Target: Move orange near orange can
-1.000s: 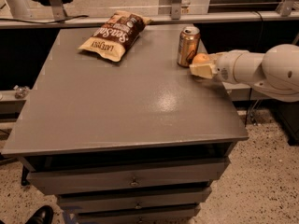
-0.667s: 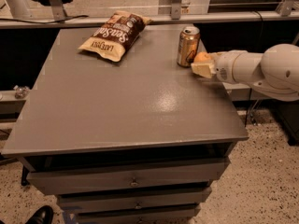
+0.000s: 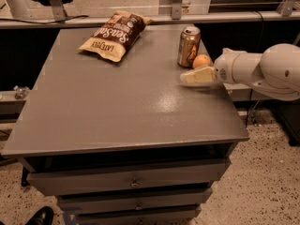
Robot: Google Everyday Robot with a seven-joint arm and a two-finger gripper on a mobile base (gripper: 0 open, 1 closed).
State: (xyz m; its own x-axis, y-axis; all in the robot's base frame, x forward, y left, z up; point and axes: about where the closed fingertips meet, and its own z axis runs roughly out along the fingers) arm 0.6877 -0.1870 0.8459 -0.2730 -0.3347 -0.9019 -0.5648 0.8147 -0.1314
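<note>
Since the orange [image 3: 202, 60] sits just beside the orange can [image 3: 189, 46], we judge the move nearly done; our gripper [image 3: 197, 75] hangs by the orange, open and no longer gripping it.

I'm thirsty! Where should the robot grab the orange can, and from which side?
Probably around the middle of the orange can: it stands upright with straight round sides. Come from the front, toward the picture's left, because the orange sits close on its right and the gripper hovers just in front of that orange.
</note>
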